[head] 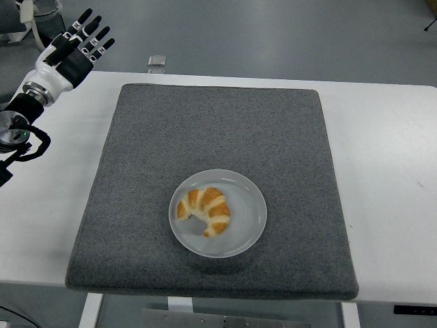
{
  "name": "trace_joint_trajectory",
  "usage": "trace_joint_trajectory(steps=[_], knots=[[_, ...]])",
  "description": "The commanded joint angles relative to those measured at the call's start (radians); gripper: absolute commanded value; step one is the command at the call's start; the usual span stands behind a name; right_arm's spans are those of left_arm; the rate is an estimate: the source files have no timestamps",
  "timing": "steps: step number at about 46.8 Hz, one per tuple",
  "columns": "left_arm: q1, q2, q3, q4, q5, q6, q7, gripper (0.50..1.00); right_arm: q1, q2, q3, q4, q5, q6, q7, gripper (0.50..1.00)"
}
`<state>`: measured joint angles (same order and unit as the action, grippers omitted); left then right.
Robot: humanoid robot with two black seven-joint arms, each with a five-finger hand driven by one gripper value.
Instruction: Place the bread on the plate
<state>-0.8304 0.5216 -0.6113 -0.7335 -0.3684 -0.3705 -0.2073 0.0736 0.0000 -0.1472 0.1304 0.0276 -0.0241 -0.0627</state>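
Bread (205, 210) inside plate (249, 229), rim clear.

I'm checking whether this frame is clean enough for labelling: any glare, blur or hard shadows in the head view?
Head view: even, diffuse light; the croissant and white plate are sharp, with only a soft shadow at the plate's near edge on the grey mat; no glare on the white table; the left hand shows no motion blur.

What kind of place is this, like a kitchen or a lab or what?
Probably a robotics lab or test room, not a kitchen: a bare white table on a plain grey floor, a grey felt mat laid as a work surface, and one croissant staged on a plate.
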Motion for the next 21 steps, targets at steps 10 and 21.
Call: trace_joint_trajectory(steps=[10, 21], knots=[[-0.003, -0.061, -0.005, 0.037, 0.009, 0.038, 0.0, 0.994, 0.0, 0.0, -0.002, 0.0, 0.003, 0.001, 0.001, 0.93], [-0.007, -0.112, -0.007, 0.043, 0.011, 0.045, -0.001, 0.994, 0.0, 0.0, -0.003, 0.0, 0.002, 0.007, 0.001, 0.93]])
